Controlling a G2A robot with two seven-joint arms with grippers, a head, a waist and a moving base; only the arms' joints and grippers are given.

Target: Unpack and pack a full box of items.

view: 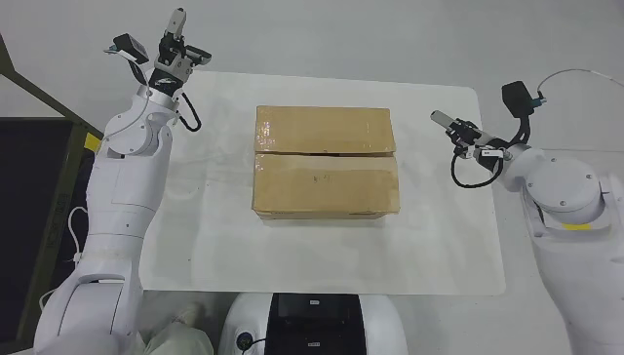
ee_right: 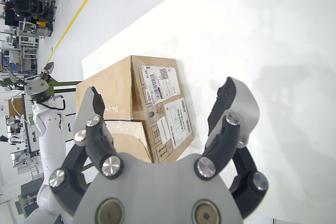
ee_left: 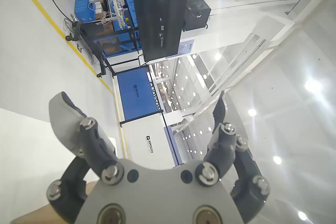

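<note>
Box (view: 326,163), flaps closed, sits mid worktop (view: 439,248); left tool (view: 192,35) at ten o'clock, right tool (view: 444,126) at three o'clock, both spread wide, holding nothing.

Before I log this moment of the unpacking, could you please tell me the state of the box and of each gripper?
cardboard box: closed, both top flaps down and meeting at a seam, standing flat on the table.
left gripper: open, empty, apart from the box.
right gripper: open, empty, off to the side of the box, not touching it.
</note>
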